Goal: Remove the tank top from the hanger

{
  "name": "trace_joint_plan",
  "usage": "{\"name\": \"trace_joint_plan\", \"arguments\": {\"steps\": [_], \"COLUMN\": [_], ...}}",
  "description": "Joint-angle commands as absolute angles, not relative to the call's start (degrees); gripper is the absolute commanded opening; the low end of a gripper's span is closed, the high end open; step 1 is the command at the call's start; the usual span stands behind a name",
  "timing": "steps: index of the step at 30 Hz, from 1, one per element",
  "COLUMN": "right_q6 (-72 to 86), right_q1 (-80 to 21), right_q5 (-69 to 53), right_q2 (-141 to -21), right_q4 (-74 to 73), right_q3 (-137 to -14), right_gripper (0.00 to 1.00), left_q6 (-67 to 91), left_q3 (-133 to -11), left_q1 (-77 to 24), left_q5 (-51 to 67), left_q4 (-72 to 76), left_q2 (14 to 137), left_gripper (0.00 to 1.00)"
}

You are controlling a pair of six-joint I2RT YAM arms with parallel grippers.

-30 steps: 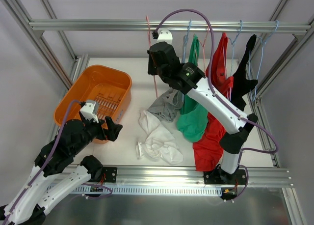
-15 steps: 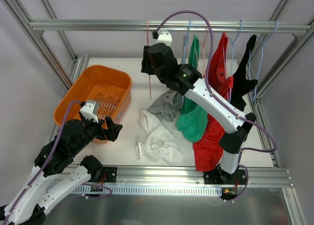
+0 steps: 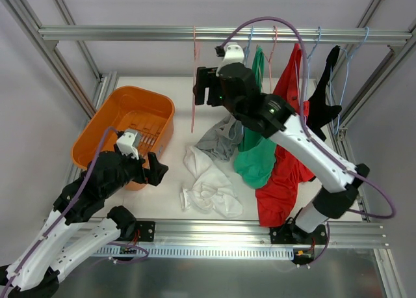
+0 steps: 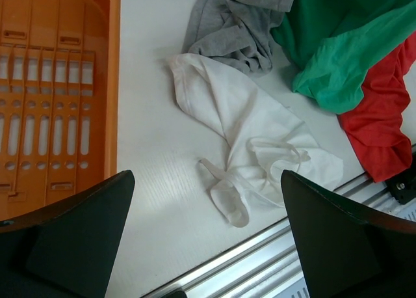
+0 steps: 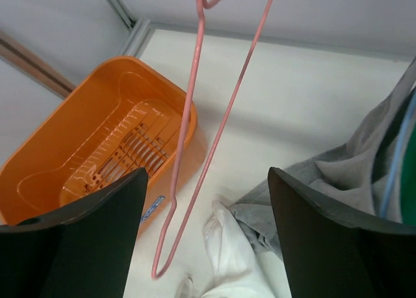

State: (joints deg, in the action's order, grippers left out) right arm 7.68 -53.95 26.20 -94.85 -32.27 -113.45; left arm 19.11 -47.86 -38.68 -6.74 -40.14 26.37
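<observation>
An empty pink wire hanger (image 3: pixel 194 51) hangs from the top rail. My right gripper (image 3: pixel 200 86) is open right beside it, holding nothing. In the right wrist view the hanger (image 5: pixel 192 83) dangles free ahead of the spread fingers of this gripper (image 5: pixel 208 226). A white tank top (image 3: pixel 211 187) lies crumpled on the table, off any hanger. My left gripper (image 3: pixel 153 168) is open and empty, hovering well above the table by the basket's front right corner, left of the white tank top (image 4: pixel 240 122).
An orange basket (image 3: pixel 97 119) sits at the left. A grey top (image 3: pixel 218 140) lies bunched behind the white one. Green (image 3: pixel 257 161), red (image 3: pixel 279 187) and black (image 3: pixel 322 106) tops hang on hangers at the right. The aluminium rail (image 3: pixel 130 33) crosses the back.
My right gripper has opened and let go of the pink hanger, which now hangs straight down. The right arm has moved up and right. The left arm shifted slightly.
</observation>
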Motion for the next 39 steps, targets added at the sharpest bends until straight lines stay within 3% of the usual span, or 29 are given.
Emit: {"name": "trace_joint_plan", "arguments": {"steps": [1, 6, 14, 23, 32, 39], "right_q6": [1.3, -2.9, -5.1, -2.4, -3.3, -4.4], "right_q1": [-55.4, -55.5, -55.1, -55.2, -55.2, -55.2], "right_q5": [25.1, 22.3, 11.8, 10.9, 6.0, 1.3], "right_q2": [-85.3, -71.7, -52.3, -34.6, -28.7, -30.0], "right_q4": [-29.8, -29.9, -33.0, -38.3, -41.1, -41.8], "right_q3": [-109.5, -98.7, -81.1, -68.5, -62.9, -61.9], "right_gripper": [0.81, 0.99, 0.99, 0.99, 1.00, 0.99], "left_q6": [21.4, 23.8, 26.1, 25.6, 16.5, 9.9], "left_q3": [-50.2, -47.8, -45.6, -45.2, -48.4, -50.8], "left_q1": [-39.2, -39.2, -42.3, -55.2, -66.2, -67.5], "left_q5": [-3.3, 2.3, 0.1, -10.8, -12.7, -18.7], "left_q4": [-36.7, -31.8, -28.6, -22.3, -14.0, -8.6], "left_q2": [30.0, 35.6, 43.1, 57.0, 74.5, 85.7], "left_gripper": [0.99, 0.99, 0.99, 0.99, 0.99, 0.99]}}
